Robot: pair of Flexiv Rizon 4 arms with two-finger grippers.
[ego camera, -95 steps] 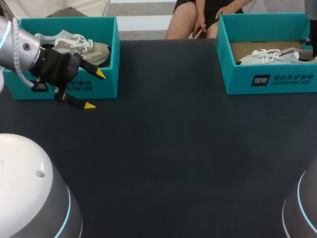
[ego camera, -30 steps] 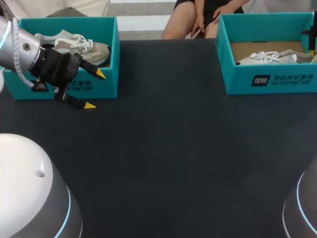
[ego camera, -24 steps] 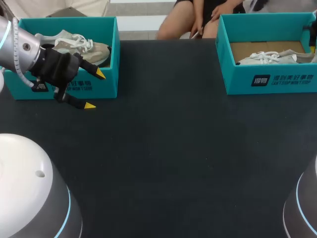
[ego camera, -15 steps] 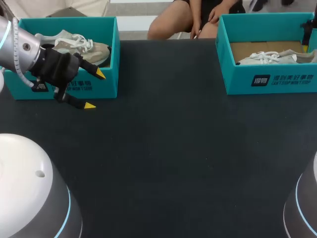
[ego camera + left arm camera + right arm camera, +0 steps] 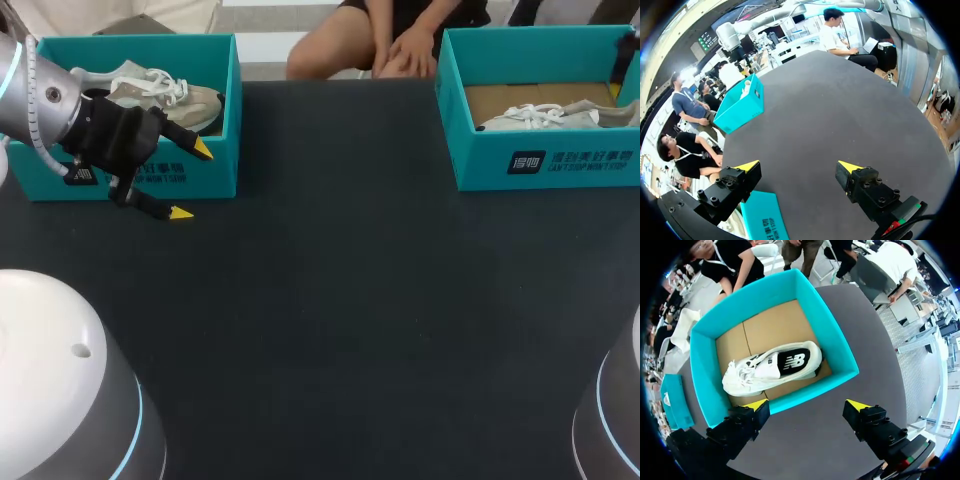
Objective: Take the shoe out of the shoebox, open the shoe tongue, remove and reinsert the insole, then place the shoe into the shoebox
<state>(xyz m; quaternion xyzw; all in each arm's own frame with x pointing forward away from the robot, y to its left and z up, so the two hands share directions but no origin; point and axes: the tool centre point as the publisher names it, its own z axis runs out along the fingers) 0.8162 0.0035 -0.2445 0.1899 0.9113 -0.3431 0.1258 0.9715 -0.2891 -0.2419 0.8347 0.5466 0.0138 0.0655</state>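
Right fingers (image 5: pixel 807 405) have shifted a little along the right end of the right shoebox (image 5: pixel 550 160), toward its far corner. We see the left arm, both boxes and both shoes where they were.

Right fingers are spread wide and hold nothing. They hang above the near wall of the right shoebox, which lies ahead of and below the fingers, partly between the two yellow tips. The right shoe (image 5: pixel 772 367) stands upright on the box's cardboard floor, ahead of the fingers and apart from them. It is white and grey with a black insole, its laces toward the left finger's side. In the head view only a dark sliver of this gripper shows at the box's right end.

Left fingers (image 5: pixel 192 180) are also spread wide and hold nothing. They sit in front of the near wall of the left shoebox (image 5: pixel 215 180), toward its right corner, one tip over the wall and the other over the dark table (image 5: pixel 340 280). The left shoe (image 5: pixel 165 90), pale with white laces, rests inside that box behind the fingers. In the left wrist view the teal box shows under the fingers, by one of the tips. Bare table stretches ahead, with the right shoebox well beyond.
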